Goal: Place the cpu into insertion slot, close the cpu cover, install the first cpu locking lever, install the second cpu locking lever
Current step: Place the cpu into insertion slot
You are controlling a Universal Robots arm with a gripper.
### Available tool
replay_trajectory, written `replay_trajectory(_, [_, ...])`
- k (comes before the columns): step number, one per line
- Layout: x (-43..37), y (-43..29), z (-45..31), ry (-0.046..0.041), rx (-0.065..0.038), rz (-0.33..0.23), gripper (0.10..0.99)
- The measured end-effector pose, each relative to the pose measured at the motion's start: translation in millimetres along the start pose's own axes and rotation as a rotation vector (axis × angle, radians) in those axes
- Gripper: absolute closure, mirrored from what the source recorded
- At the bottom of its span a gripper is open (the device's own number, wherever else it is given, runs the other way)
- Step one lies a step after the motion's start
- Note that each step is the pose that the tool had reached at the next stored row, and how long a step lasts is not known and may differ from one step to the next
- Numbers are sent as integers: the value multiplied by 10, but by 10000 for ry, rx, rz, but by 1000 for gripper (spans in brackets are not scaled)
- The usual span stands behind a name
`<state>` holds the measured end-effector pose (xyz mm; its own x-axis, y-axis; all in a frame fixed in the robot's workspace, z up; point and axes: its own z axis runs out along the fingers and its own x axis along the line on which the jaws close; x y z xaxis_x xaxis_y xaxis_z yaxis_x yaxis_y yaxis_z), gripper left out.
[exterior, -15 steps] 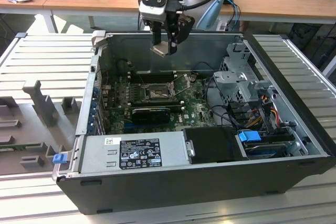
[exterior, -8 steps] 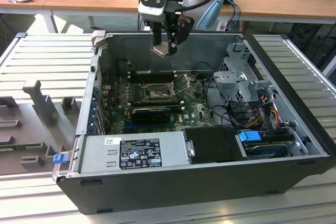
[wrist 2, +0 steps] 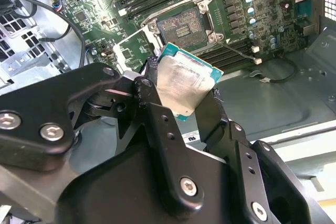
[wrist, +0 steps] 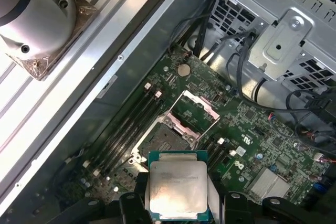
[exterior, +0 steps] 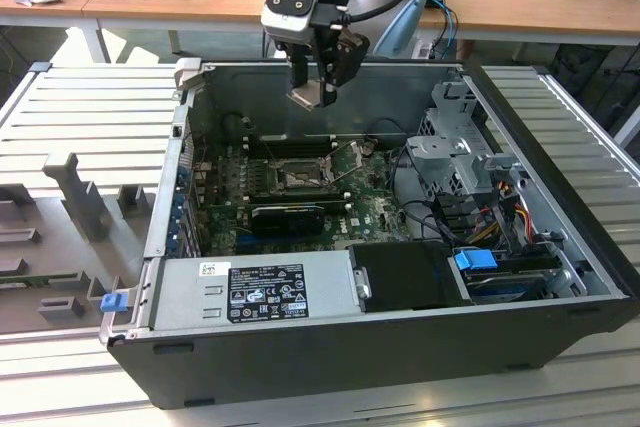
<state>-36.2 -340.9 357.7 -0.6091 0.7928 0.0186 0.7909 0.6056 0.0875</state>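
Right now my tool [exterior: 316, 89] grips the cpu [wrist: 177, 190], held in the air above the bare insertion slot [wrist: 164, 141] with the cpu cover [wrist: 202, 103] swung open, so all four steps are not yet done.

An open dark-grey metal computer case [exterior: 350, 357] lies on a ribbed light-grey metal counter [exterior: 90, 117]. Inside it, a grey boxy power supply with a black-and-white label [exterior: 250, 292] sits along the near wall. A silver perforated drive cage [exterior: 455, 147] stands toward the exterior view's right. A small blue plastic clip [exterior: 113, 300] juts from the case's corner. A round silvery disc, possibly a coin battery [wrist: 182, 70], lies near long black memory slots [wrist: 128, 129].
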Motion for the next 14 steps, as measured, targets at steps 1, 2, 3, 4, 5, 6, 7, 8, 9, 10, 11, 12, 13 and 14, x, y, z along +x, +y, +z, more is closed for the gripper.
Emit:
replay_trajectory(1, [0,0,1,-2,0,24,561])
replay_trajectory(2, [0,0,3,-8,-2,87,561])
replay_trajectory(3, [0,0,5,-14,-3,165,561])
replay_trajectory(4, [0,-1,8,-21,-5,242,561])
replay_trajectory(5, [0,-1,9,-24,-5,277,561])
replay_trajectory(6, [0,-1,10,-27,-5,314,561])
replay_trajectory(7, [0,-1,14,-30,-8,357,561])
replay_trajectory(8, [0,-1,19,-32,-10,381,561])
replay_trajectory(9, [0,-2,26,-35,-9,406,561])
replay_trajectory(10, [-1,-3,36,-37,-9,424,561])
replay_trajectory(11, [-1,-4,45,-39,-9,443,561])
replay_trajectory(12, [-1,-5,52,-46,-7,491,561])
replay_trajectory(13, [-1,-5,57,-53,-6,555,561])
replay_trajectory(14, [-1,-5,62,-64,-9,678,561])
